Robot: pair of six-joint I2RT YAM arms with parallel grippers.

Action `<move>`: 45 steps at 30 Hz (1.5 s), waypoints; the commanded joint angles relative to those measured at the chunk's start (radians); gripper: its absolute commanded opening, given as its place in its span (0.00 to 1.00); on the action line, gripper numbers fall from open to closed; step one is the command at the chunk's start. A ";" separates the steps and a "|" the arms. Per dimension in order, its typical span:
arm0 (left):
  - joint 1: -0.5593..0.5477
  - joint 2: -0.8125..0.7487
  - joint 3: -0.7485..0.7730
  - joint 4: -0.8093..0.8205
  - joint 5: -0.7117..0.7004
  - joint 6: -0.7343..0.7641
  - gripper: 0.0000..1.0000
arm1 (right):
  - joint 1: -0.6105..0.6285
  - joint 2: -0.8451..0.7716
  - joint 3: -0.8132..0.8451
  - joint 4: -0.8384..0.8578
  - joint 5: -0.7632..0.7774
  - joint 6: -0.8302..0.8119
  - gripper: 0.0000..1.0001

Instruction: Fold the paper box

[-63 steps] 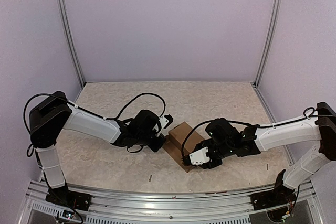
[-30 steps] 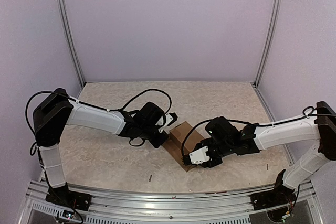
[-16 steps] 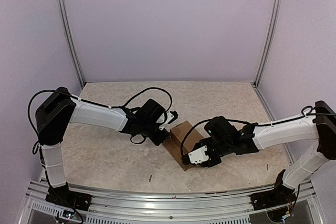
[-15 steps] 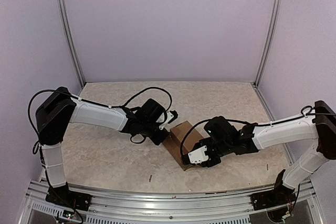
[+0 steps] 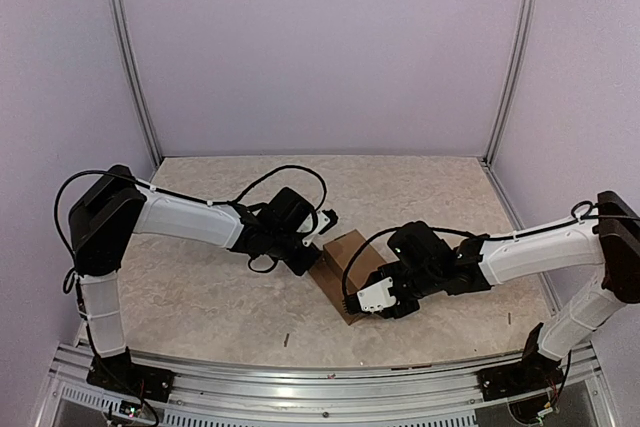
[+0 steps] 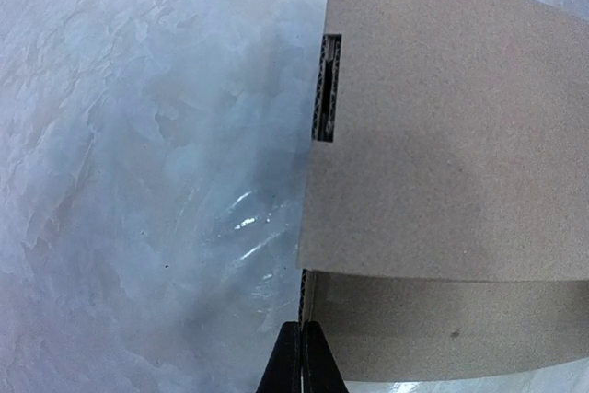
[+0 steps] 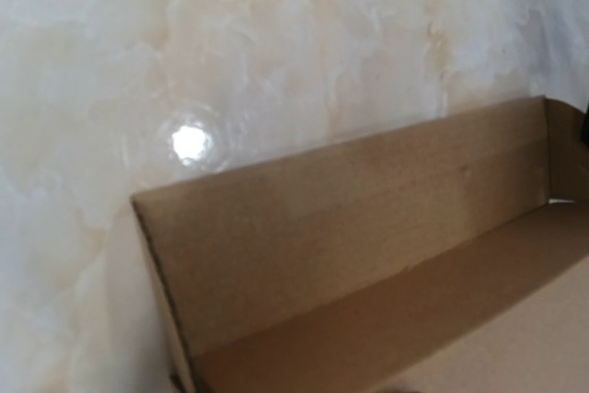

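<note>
Overhead view: a pale, marbled worktop (image 5: 190,297) inside lilac walls. From the left edge of the frame, the left arm reaches toward the centre. The left gripper (image 5: 311,258) meets the left side of the paper box (image 5: 345,265), a brown cardboard shape lying just below the middle of the frame. From the right edge, the right arm stretches in low, and the right gripper (image 5: 360,305) sits over the box's lower right corner.

Left wrist view: the worktop (image 6: 138,181) fills the left half. At bottom centre the left gripper (image 6: 301,347) has its jaws pressed together with only a thin seam between them, right at the box's edge. The paper box (image 6: 442,135) fills the right half, with a small slot cut near its upper left.

Right wrist view: the worktop (image 7: 184,62) fills the top. The paper box (image 7: 350,218) rises from the lower right, showing an upright inner wall. This arm's jaws are not visible, so I cannot tell whether they are open or closed.
</note>
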 commanded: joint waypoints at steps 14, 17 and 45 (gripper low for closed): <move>-0.004 0.063 0.168 -0.146 -0.001 0.126 0.00 | -0.002 0.069 -0.041 -0.172 -0.027 -0.010 0.47; -0.004 0.079 0.207 -0.166 0.021 0.132 0.00 | -0.002 0.075 -0.037 -0.174 -0.029 -0.010 0.47; -0.012 0.101 0.228 -0.286 0.019 0.075 0.00 | -0.005 -0.017 -0.005 -0.234 -0.008 0.023 0.53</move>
